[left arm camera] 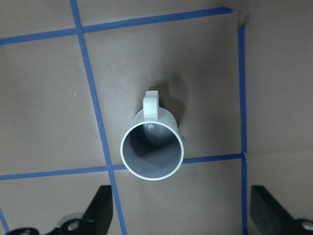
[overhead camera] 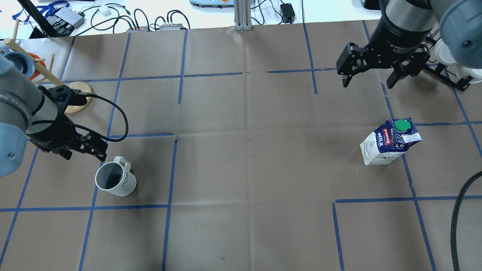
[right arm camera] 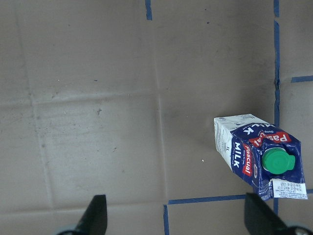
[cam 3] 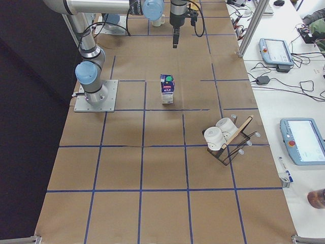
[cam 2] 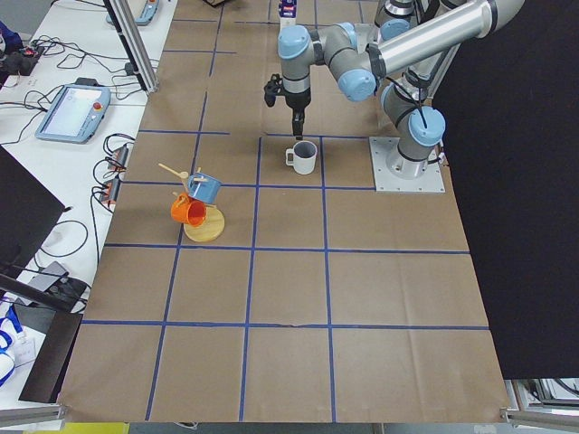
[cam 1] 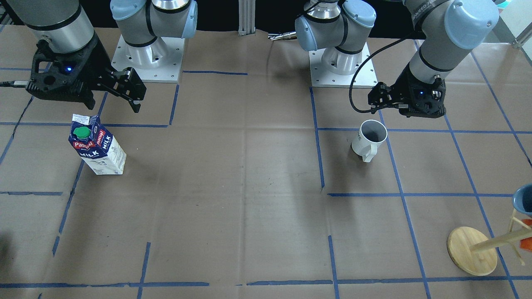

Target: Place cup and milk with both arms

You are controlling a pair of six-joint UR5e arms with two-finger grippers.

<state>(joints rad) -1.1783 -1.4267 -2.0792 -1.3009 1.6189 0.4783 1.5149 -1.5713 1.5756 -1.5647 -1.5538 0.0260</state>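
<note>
1. Nearest the robot on its left side, the cup (overhead camera: 115, 182) stands upright on the brown counter (overhead camera: 248, 169). Its dark grey inside faces up and its squarish handle points away from the robot. It sits just beside a line of blue tape (overhead camera: 171, 169).
2. The left arm (overhead camera: 22, 109) hangs over that spot. In the wrist view its jaws are spread wide with nothing between them, one finger at each lower corner. The cup (left arm camera: 152, 149) lies ahead of them, untouched.
3. A little farther out on the robot's right side, the milk (overhead camera: 389, 143) stands upright with its green cap on top and its white lower body on the counter. It is next to a tape line and well apart from the cup.
4. The right arm (overhead camera: 404, 26) is raised above the counter, clear of the carton. Its jaws are released and wide apart, holding nothing. In the wrist view the milk (right arm camera: 257, 149) sits off to one side below them.
5. Farthest out on the left, a wooden mug stand (overhead camera: 77, 96) carries a blue cup (cam 1: 524, 199) and an orange cup (cam 2: 188, 211).
6. At the far right edge, a black rack (cam 3: 226, 140) holds white cups.
</note>
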